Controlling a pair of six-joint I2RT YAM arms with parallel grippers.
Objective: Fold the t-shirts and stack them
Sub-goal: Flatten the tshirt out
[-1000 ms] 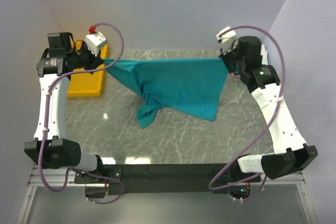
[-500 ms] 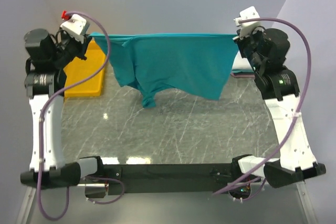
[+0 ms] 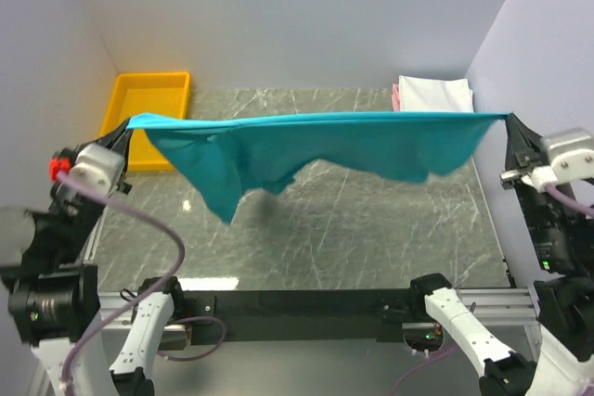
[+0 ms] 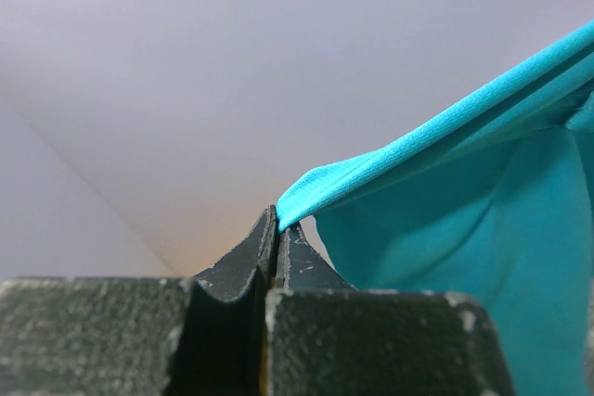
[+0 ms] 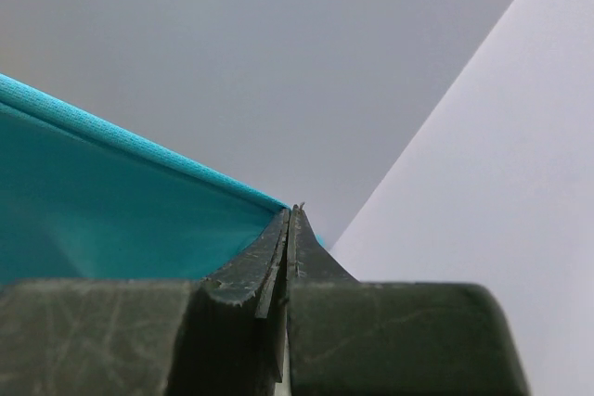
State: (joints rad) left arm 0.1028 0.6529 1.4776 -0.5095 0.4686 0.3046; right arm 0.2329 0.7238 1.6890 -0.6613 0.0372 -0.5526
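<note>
Between 2 claws [image 3: 127, 125] [image 3: 509, 121] hangs 1 teal t-shirt [image 3: 316, 141].

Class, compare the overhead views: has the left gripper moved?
Yes. The left gripper went from the yellow bin's far right corner to its near left edge, clamping the teal t-shirt.

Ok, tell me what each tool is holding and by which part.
Both hold the teal t-shirt, stretched between them: the left tool pinches one end of its taut upper edge, the right tool the other end.
</note>
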